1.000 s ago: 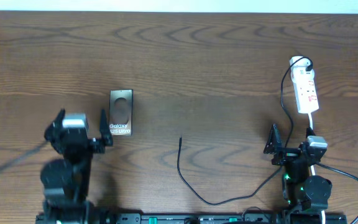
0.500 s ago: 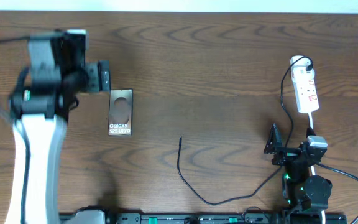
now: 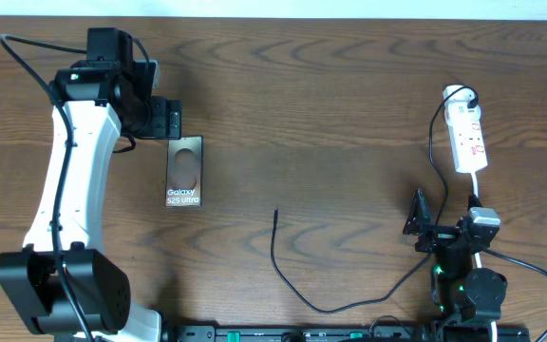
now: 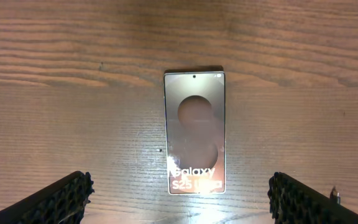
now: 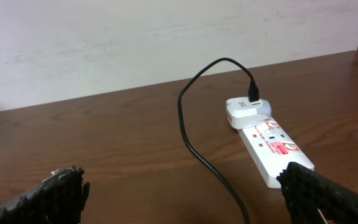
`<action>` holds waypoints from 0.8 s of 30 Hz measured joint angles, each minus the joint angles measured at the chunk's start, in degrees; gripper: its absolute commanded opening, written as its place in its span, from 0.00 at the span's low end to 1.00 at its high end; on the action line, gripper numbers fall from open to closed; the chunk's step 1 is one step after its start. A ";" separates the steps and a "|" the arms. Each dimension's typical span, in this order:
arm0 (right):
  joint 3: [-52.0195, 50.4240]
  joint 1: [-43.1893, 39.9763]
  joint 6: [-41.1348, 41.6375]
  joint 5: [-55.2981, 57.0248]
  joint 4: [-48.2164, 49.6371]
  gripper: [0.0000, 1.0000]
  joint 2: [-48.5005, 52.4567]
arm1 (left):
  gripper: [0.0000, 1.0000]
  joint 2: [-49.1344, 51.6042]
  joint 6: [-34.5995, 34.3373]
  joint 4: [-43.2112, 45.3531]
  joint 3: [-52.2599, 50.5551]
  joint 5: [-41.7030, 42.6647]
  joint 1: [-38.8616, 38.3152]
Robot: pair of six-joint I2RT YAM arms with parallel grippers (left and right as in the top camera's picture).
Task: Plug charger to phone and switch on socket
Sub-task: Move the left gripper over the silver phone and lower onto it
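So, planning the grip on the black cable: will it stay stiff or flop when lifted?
Probably floppy: the cable lies in loose curves, so its tip would likely droop unless gripped close. It looks thin and light, so a push may just drag it along.

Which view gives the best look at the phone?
Left wrist: the phone lies centred and large, face up, with the Galaxy lettering readable. Overhead shows it whole but small, next to the left pincer. Right wrist doesn't show it.
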 measured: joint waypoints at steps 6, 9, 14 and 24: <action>0.02 0.00 0.00 0.00 0.00 0.99 0.00 | 0.95 0.20 0.09 0.00 0.00 0.17 0.00; 0.00 0.00 0.00 0.00 0.00 0.99 0.00 | 1.00 0.20 -0.02 -0.02 0.00 0.33 -0.02; 0.00 0.00 0.00 0.00 0.00 0.99 0.00 | 1.00 0.20 -0.22 0.02 0.00 0.39 -0.02; 0.00 0.00 -0.02 0.00 0.00 0.99 0.00 | 0.99 4.61 -0.22 -2.97 0.00 2.38 -1.86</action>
